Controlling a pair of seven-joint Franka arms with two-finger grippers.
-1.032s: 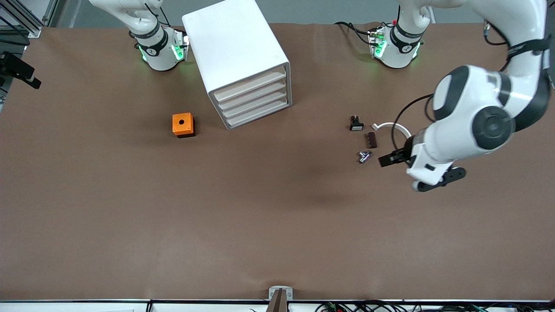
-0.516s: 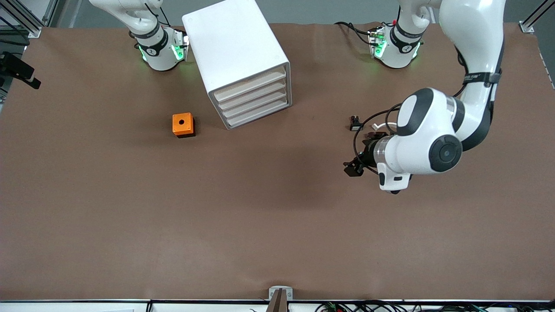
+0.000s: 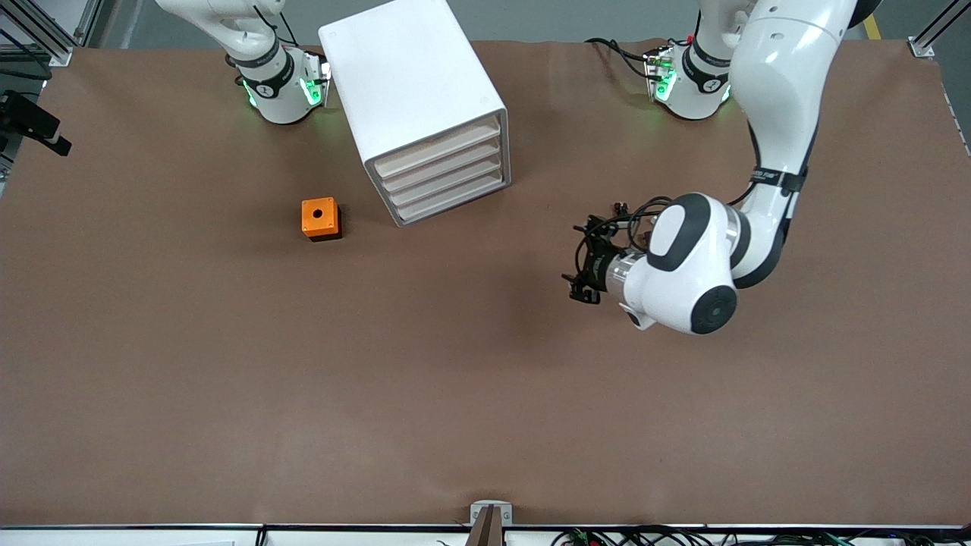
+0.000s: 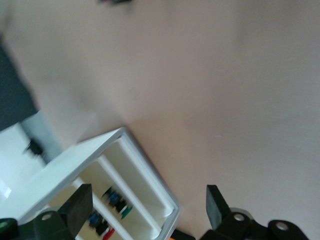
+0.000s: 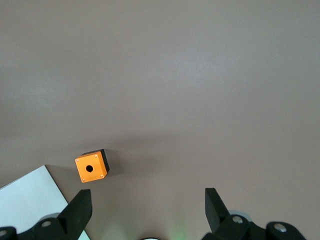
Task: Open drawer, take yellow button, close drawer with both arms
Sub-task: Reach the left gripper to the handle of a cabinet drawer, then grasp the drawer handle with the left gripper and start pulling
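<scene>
The white cabinet [image 3: 413, 91] stands near the right arm's base, its four cream drawer fronts flush; the uppermost drawer [image 3: 436, 149] is shut. My left gripper [image 3: 588, 259] is open and empty, well above bare table between the cabinet and the small parts, pointing at the drawer fronts. In the left wrist view the gripper [image 4: 147, 197] faces the cabinet [image 4: 80, 160], where small blue, black, green and red parts [image 4: 112, 202] show. The orange-capped button is hidden. My right gripper [image 5: 147, 197] is open and empty, waiting high over the table near the orange cube.
An orange cube with a hole [image 3: 320, 218] sits on the table beside the cabinet, nearer the camera; it also shows in the right wrist view [image 5: 91, 167]. A small black part [image 3: 620, 205] peeks out by the left arm's wrist; the arm covers the other small parts.
The left arm has swung from over the small parts toward the cabinet, and its gripper now faces the drawer fronts. The right arm has not moved.
</scene>
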